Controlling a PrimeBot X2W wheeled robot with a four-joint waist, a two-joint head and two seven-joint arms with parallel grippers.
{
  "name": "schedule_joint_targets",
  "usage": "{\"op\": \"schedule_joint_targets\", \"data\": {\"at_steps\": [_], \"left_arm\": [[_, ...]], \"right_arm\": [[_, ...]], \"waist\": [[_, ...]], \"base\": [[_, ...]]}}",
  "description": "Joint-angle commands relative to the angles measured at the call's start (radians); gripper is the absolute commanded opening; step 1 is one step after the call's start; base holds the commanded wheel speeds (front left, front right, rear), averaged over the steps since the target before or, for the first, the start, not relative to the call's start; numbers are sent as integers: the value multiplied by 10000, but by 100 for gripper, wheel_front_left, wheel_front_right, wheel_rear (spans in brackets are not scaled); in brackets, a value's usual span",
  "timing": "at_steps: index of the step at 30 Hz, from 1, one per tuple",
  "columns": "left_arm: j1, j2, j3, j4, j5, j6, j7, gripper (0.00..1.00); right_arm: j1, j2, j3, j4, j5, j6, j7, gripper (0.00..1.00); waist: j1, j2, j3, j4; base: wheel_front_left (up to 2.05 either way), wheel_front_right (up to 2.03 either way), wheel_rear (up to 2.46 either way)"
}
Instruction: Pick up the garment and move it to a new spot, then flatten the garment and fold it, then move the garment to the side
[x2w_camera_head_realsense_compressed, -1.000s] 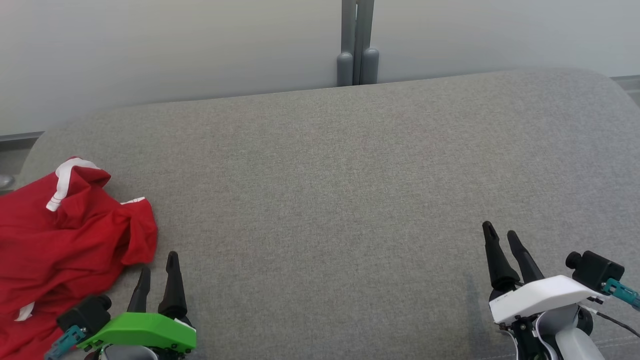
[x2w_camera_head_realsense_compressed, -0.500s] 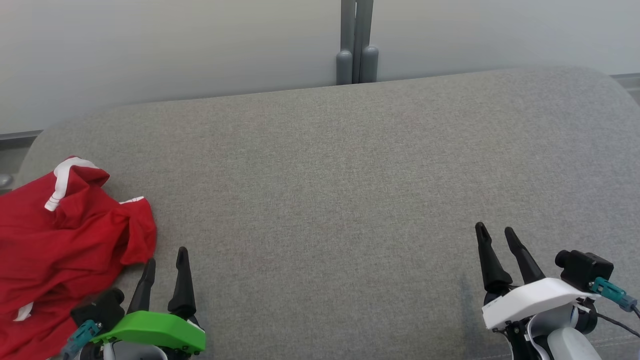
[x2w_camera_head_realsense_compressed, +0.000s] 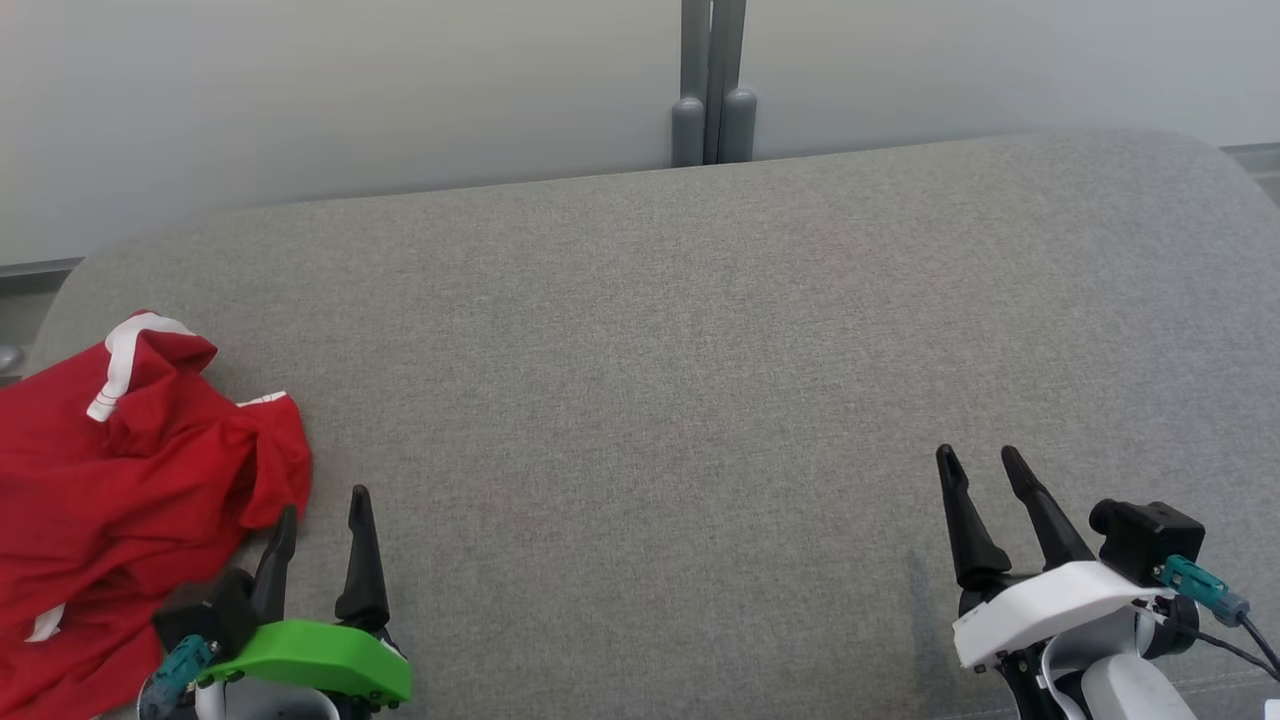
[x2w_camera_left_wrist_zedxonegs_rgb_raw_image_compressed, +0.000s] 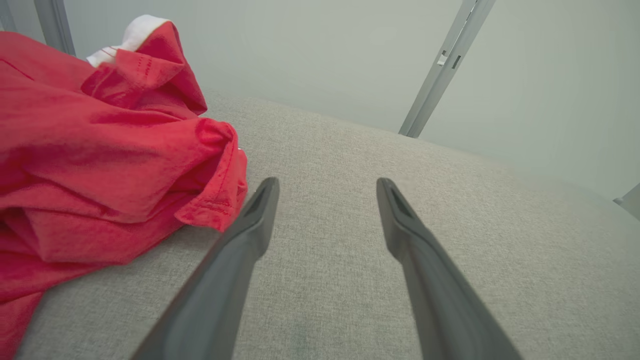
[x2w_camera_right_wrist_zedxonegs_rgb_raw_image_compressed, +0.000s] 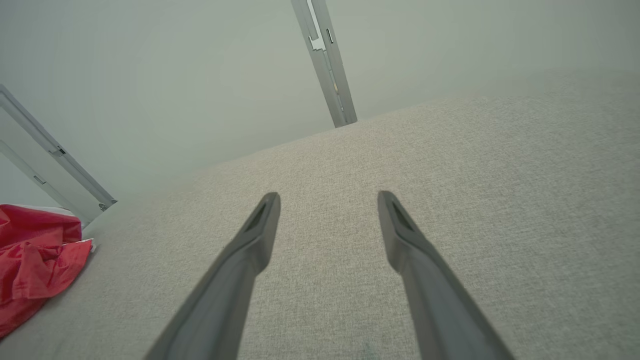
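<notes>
Crumpled bright red short-sleeved garment (x2w_camera_head_realsense_compressed: 130, 480) with white striped trim lies heaped at left edge of grey fabric-covered table (x2w_camera_head_realsense_compressed: 650, 350). Green-shelled left gripper (x2w_camera_head_realsense_compressed: 322, 505) sits low by garment's near hem, jaws spread wide and empty. Its one dark finger (x2w_camera_left_wrist_zedxonegs_rgb_raw_image_compressed: 250, 225) is just beside red fold, contact unclear. White-shelled right gripper (x2w_camera_head_realsense_compressed: 975, 452) is well apart at table's right, jaws parted, holding nothing. Grey metal post (x2w_camera_head_realsense_compressed: 712, 85) stands behind table against pale wall (x2w_camera_head_realsense_compressed: 300, 100).

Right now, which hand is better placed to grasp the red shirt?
Left. The open left hand sits right beside the crumpled bright red shirt; the right hand is far across the grey fabric surface.
</notes>
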Motion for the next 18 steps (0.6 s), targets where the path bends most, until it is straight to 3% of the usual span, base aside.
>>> {"op": "schedule_joint_targets", "data": {"at_steps": [1, 18], "left_arm": [[-72, 71, -35, -10, 284, 79, -98, 100], [-49, 88, -264, 518, 1680, 410, -434, 100]], "right_arm": [[69, -54, 33, -95, -269, 2, -103, 100], [170, 56, -211, 77, -1764, 2, -443, 100]], "waist": [[0, 0, 5, -1], [0, 0, -5, -1]], "base": [[0, 0, 0], [0, 0, 0]]}}
